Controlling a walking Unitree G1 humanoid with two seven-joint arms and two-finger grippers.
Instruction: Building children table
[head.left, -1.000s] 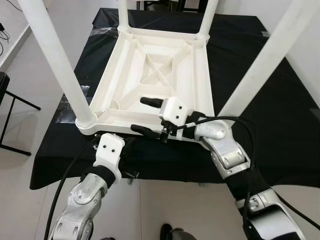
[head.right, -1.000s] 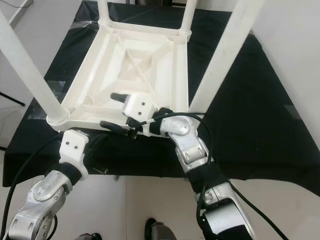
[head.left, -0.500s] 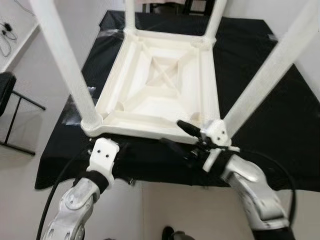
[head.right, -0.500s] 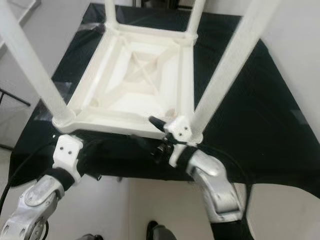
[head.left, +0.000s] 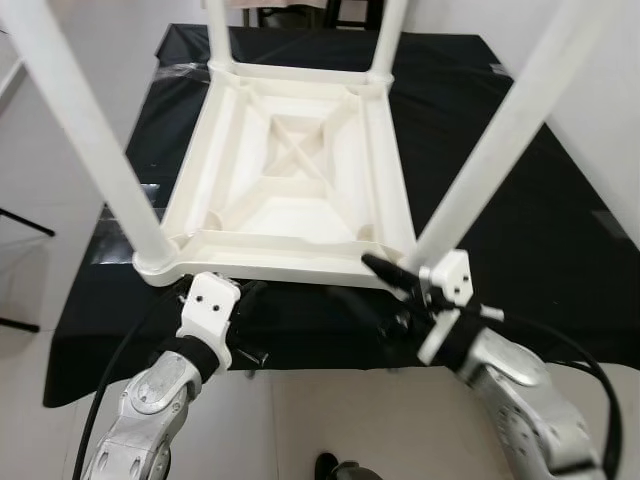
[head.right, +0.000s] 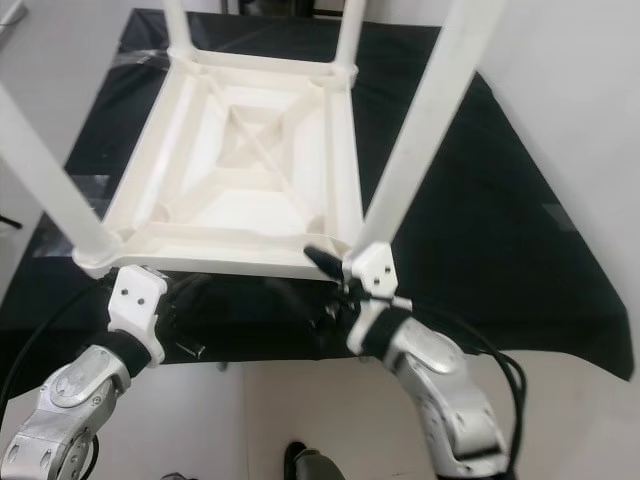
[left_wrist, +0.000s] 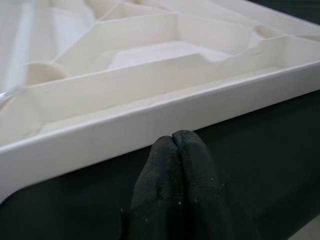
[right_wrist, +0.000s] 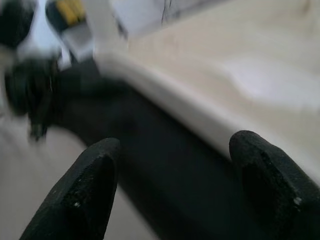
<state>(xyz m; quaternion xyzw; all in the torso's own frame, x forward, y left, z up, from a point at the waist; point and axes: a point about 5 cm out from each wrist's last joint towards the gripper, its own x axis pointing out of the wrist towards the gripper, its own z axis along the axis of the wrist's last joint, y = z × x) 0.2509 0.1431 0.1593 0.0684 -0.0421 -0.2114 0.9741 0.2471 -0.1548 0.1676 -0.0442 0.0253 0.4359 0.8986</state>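
You are looking down at a white plastic children's table (head.left: 290, 170) lying upside down on a black cloth (head.left: 500, 190) that covers the work surface, with its 4 legs pointing up toward the camera. The near left leg (head.left: 90, 140) and the near right leg (head.left: 500, 130) cross the head views on either side and hide parts of the cloth behind them. The 2 far legs (head.left: 385, 30) stand at the far corners. The underside shows a raised rim and crossed ribs forming shallow compartments, and nothing lies in any of them.

Your left gripper (left_wrist: 172, 150) sits just below the near edge of the table, close to the near left corner; its 2 black fingers are pressed together at the tips and have hold of nothing. Your right gripper (right_wrist: 175, 165) is at the near right corner, beside the base of the right leg, with its fingers (right_wrist: 95, 185) spread wide apart and nothing between them. That wrist view is blurred, so you cannot tell whether either finger touches the rim.

A dark metal frame (head.left: 25, 220) stands on the pale floor (head.left: 330, 410) to your left
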